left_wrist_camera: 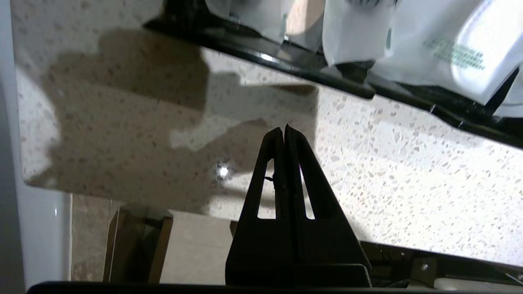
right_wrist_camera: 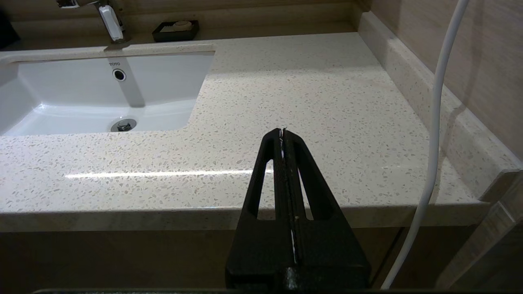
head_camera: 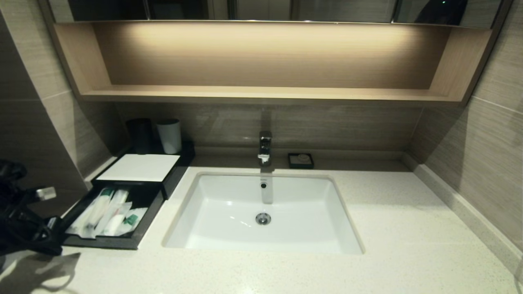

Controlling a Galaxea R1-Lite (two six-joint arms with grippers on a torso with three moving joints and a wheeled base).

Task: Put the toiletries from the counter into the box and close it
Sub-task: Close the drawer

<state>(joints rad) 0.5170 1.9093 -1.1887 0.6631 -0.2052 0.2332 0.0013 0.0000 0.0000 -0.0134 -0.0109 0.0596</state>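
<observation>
The black box [head_camera: 171,179] with a white top panel [head_camera: 139,167] stands at the counter's left, its drawer [head_camera: 102,241] pulled out toward me. Several clear-wrapped toiletries [head_camera: 108,212] with green labels lie inside the drawer; they also show in the left wrist view [left_wrist_camera: 429,45]. My left gripper [left_wrist_camera: 284,127] is shut and empty, a little in front of the drawer's front edge [left_wrist_camera: 327,77], above the speckled counter [left_wrist_camera: 408,163]. In the head view the left arm [head_camera: 20,220] sits at the far left. My right gripper [right_wrist_camera: 282,130] is shut and empty, off the counter's front right edge.
A white sink [head_camera: 261,212] with a chrome tap [head_camera: 264,148] is set in the counter [head_camera: 408,228]. A black cup [head_camera: 141,134] and a white cup [head_camera: 169,135] stand on the back part of the box. A small black soap dish [head_camera: 300,160] sits behind the sink. A white cable [right_wrist_camera: 433,155] hangs by the right gripper.
</observation>
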